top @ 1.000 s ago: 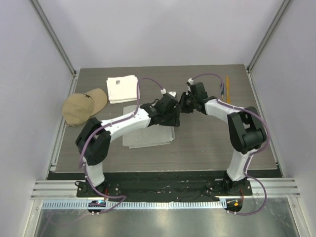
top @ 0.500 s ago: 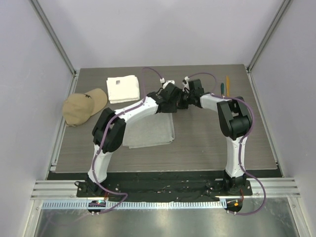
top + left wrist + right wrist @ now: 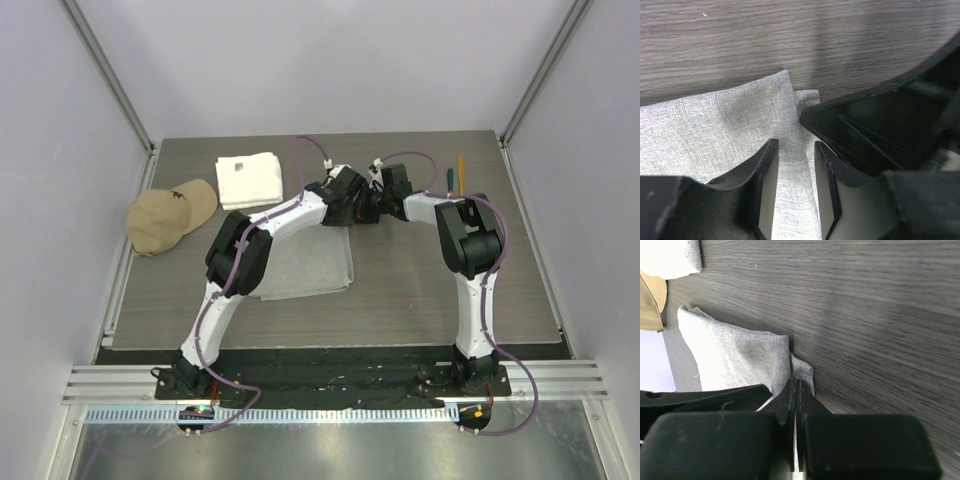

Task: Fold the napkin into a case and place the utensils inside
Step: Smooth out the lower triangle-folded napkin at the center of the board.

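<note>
converging in the top view, both arms have just met at the far right corner of the napkin (image 3: 310, 265) — folding barely begun, utensils (image 3: 456, 176) untouched. left wrist: left end effector (image 3: 795, 145) half open, straddling the cloth's edge. right wrist: right end effector (image 3: 795, 386) has snapped shut — apparently pinching the corner flap.

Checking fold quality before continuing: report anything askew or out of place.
The folded light-grey cloth napkin is slightly askew: at its far right corner a small flap of a lower layer pokes past the top layer's edge. Nothing else stands out.
</note>
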Action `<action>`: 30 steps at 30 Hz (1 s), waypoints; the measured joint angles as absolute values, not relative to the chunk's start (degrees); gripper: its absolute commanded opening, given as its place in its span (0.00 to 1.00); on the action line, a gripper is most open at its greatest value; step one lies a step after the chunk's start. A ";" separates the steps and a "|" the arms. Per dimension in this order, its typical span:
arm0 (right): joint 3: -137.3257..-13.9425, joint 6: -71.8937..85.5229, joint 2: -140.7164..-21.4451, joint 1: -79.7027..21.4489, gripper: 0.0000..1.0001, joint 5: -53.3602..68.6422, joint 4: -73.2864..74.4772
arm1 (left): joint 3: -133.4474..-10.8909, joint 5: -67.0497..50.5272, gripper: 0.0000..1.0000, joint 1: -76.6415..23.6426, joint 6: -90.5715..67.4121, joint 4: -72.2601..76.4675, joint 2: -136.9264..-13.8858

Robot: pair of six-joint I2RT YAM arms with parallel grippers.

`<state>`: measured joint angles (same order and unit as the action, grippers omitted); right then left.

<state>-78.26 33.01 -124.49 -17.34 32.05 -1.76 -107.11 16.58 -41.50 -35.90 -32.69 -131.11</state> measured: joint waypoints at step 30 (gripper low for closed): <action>-78.35 33.10 -125.29 -16.73 0.01 33.67 -3.03 | -109.47 18.96 0.00 -42.72 -35.62 -35.05 -132.40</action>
<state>-78.35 33.10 -125.29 -16.73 33.67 -3.03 -109.47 18.96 -42.72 -35.62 -35.05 -132.40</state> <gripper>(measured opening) 0.015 0.011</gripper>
